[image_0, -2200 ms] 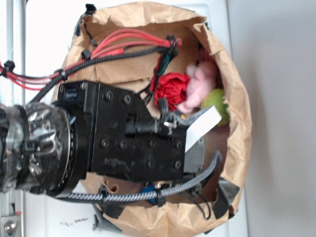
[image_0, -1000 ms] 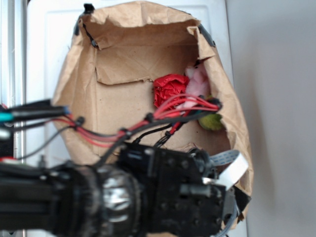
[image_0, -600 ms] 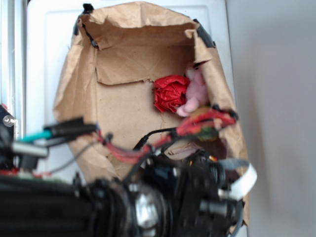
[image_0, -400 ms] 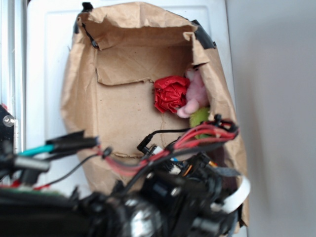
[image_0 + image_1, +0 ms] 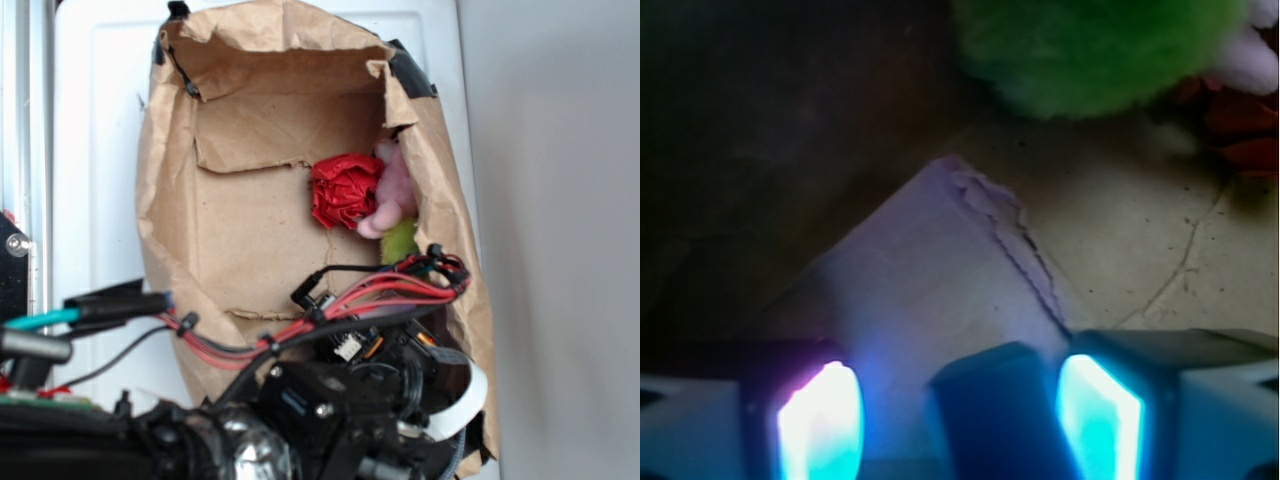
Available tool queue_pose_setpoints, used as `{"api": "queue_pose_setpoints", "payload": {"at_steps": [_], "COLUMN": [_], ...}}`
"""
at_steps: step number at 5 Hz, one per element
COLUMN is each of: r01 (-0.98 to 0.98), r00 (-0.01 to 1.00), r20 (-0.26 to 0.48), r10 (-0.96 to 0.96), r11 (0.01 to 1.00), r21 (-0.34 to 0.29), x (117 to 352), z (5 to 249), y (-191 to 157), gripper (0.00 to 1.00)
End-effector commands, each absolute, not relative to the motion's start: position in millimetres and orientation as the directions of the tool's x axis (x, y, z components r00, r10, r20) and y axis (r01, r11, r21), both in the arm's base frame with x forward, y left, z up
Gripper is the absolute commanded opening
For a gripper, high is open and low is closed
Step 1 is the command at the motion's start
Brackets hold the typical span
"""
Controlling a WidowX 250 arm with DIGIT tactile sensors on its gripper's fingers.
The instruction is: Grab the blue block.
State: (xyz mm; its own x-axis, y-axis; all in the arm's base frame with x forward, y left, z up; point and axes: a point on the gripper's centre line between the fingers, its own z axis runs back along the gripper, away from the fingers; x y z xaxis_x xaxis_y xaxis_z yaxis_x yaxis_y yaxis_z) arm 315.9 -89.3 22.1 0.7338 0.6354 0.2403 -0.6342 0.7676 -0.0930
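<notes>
In the wrist view the blue block (image 5: pixel 995 415) lies between my gripper's (image 5: pixel 960 430) two glowing fingers, close to the right finger (image 5: pixel 1095 420). A gap separates it from the left finger (image 5: pixel 820 425). The jaws stand open and are not pressed on the block. In the exterior view the block and the fingers are hidden under my arm (image 5: pixel 340 400) at the near end of the brown paper bag (image 5: pixel 250 230).
A fuzzy green ball (image 5: pixel 1100 50) lies just ahead of the fingers and also shows in the exterior view (image 5: pixel 400 240). A red wrinkled ball (image 5: pixel 345 190) and a pink plush toy (image 5: pixel 395 185) sit beyond it. A torn paper flap (image 5: pixel 940 270) covers the bag floor. The bag walls stand close on both sides.
My arm has moved from over the middle of the bag down to its near end, uncovering the bag floor. The bag's right wall has shifted slightly.
</notes>
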Motion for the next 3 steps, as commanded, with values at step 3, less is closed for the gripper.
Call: {"api": "queue_pose_setpoints", "payload": {"at_steps": [3], "r01": [-0.574], "r00": [0.761], "r20": [0.255], "r10": [0.596], "r11": [0.803], "r21": [-0.162], "x": [296.8], "z": [25.7], "y": [-88.5], "gripper": [0.0]}}
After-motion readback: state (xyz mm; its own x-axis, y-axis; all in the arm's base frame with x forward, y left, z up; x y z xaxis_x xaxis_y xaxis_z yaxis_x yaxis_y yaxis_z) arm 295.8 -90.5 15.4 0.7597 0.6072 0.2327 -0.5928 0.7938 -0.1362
